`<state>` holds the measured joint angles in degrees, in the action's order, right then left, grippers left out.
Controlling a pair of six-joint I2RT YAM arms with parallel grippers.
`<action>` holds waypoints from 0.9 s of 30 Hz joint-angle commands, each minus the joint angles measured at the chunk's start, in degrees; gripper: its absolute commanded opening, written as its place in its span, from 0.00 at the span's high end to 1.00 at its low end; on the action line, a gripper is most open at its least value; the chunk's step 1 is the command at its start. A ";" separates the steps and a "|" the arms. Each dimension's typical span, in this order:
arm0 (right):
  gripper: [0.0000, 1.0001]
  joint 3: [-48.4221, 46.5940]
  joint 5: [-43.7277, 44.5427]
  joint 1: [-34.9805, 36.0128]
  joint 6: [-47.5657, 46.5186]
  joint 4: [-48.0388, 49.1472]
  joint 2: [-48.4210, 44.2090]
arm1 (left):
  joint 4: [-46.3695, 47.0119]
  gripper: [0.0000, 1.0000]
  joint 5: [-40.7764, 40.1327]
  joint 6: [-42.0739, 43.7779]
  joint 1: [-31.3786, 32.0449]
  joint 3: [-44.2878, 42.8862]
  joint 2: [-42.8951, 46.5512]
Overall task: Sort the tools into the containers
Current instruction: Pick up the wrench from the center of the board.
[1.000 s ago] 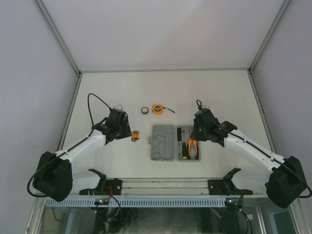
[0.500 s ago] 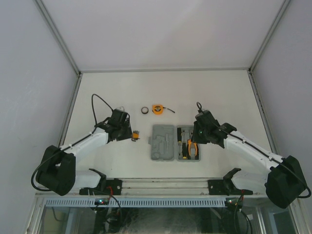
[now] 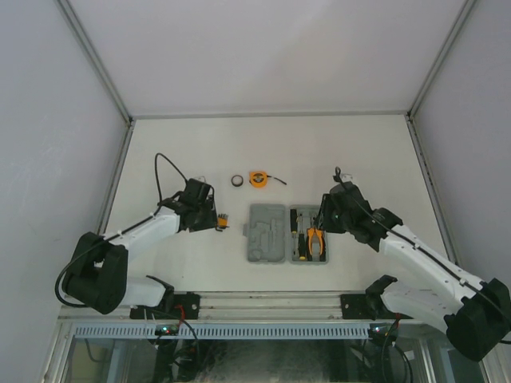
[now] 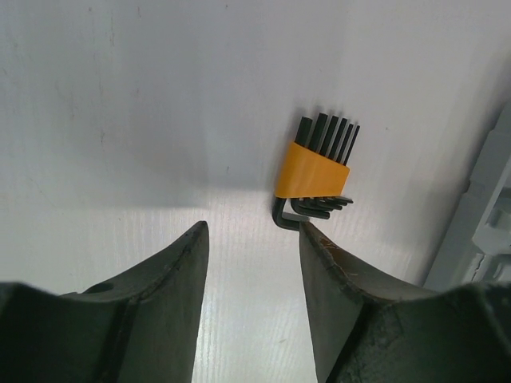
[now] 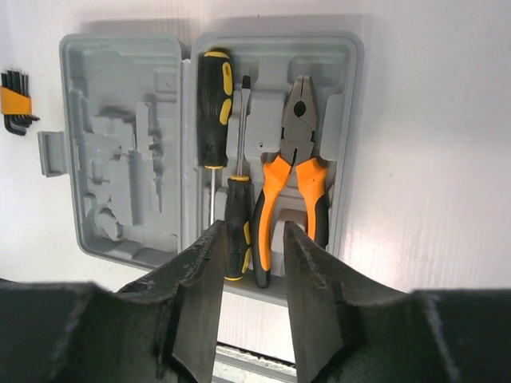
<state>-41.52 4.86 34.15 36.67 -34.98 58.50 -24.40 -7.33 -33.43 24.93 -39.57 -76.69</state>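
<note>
The left pincer (image 4: 251, 299) stood spread with nothing between its jaws, low over the white counter (image 4: 120, 120). Just ahead of it lay the hex-key set (image 4: 314, 171), an orange holder with black keys fanned out of it. The bent end of the outermost key lay right beside the tip of one finger (image 4: 335, 279); whether they touched could not be told. Seen from above, the set lay to the left of the tool case (image 3: 267, 235) and apart from it, with the pincer at its left side.

The right pincer (image 5: 254, 295) was likewise parted and pinched nothing, hanging above the right half of the open grey case. In the case's right half lay the first screwdriver (image 5: 214, 108), its black-and-yellow handle toward the far end. Beside it lay the second screwdriver (image 5: 237, 227), its handle toward the near end. To their right sat the pliers (image 5: 297, 183), nose pointing away and orange-and-black handles toward the pincer. The left half showed its moulded recesses.

Farther back on the counter, beyond the case, the small black ring (image 3: 237, 181) and the round orange tape measure (image 3: 257, 179) lay just beside each other, well apart from both pincers.
</note>
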 commanded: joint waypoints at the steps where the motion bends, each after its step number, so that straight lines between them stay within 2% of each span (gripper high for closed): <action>1: 0.63 0.81 2.50 -0.04 0.18 2.40 -4.10 | -0.09 0.45 -1.05 1.48 -0.41 -3.62 0.39; 7: 0.57 2.05 2.43 -0.44 0.17 2.01 -8.24 | -1.54 0.42 -1.20 2.61 -0.34 -5.86 -0.27; 18: 0.57 3.27 0.56 -0.93 0.03 2.81 -7.73 | -0.58 0.41 2.34 4.31 0.67 -8.23 -4.78; 27: 0.57 4.20 0.09 -1.01 -0.11 2.98 -6.88 | -1.19 0.41 -0.65 4.43 4.60 -8.84 -8.41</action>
<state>-37.52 5.30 33.39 36.64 -34.09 51.40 -25.91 -6.28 -30.26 28.21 -45.87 -84.40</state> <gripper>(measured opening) 0.431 0.591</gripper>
